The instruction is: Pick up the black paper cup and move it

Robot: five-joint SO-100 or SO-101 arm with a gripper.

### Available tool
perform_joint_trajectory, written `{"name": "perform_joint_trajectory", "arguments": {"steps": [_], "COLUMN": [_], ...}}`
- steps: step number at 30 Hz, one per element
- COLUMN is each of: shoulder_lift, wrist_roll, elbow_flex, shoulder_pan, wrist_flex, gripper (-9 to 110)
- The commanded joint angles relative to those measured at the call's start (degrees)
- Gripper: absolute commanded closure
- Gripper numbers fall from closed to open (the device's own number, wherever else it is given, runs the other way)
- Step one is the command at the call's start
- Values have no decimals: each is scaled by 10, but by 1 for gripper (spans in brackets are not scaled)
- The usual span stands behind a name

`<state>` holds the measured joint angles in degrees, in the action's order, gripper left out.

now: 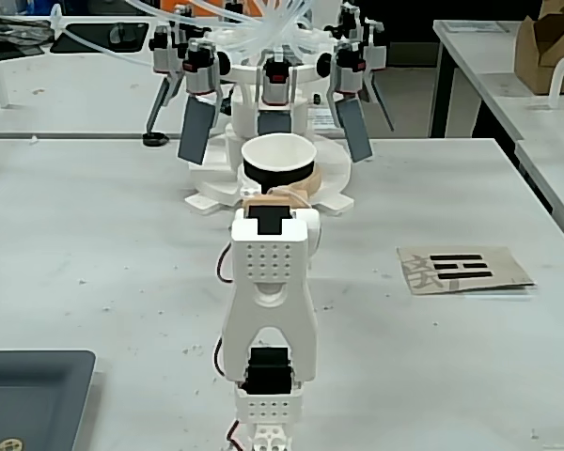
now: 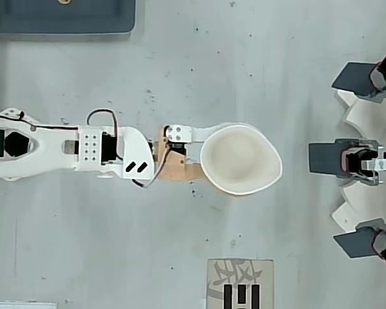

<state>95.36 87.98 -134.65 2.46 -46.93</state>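
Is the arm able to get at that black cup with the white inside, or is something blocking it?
Yes, it looks like it already has it: the gripper appears closed around the black paper cup, squeezing its rim out of round. Nothing stands between them; the machine with grey paddles sits farther ahead.

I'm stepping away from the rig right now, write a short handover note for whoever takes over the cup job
Gripper: shut on the black paper cup, squeezing its white rim out of round.
Cup: upright, mouth up, held out in front of the extended arm, short of the white machine with grey paddles; in the fixed view it sits in front of the middle paddle.
Done: the cup is picked up and in the grip.
Left: finish the move, set the cup down, open the gripper. Whether the cup's base is clear of the table cannot be told.
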Motion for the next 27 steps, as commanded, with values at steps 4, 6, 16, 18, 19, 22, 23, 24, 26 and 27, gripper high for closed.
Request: {"name": "perform_joint_trajectory", "arguments": {"steps": [4, 6, 16, 18, 19, 22, 23, 24, 26, 27], "shoulder_lift": [-16, -27, -78, -83, -86, -96, -98, -99, -103, -105], "wrist_roll": [-4, -4, -3, -3, -3, -4, -4, -4, -4, -4], "elbow_flex": [74, 91, 157, 162, 164, 173, 175, 176, 178, 179], "shoulder_pan": [-4, -4, -5, -6, -6, -9, -10, -10, -10, -10], "wrist_flex": [14, 18, 37, 37, 37, 37, 38, 38, 38, 38], "gripper": [98, 98, 98, 98, 98, 98, 98, 98, 98, 98]}}
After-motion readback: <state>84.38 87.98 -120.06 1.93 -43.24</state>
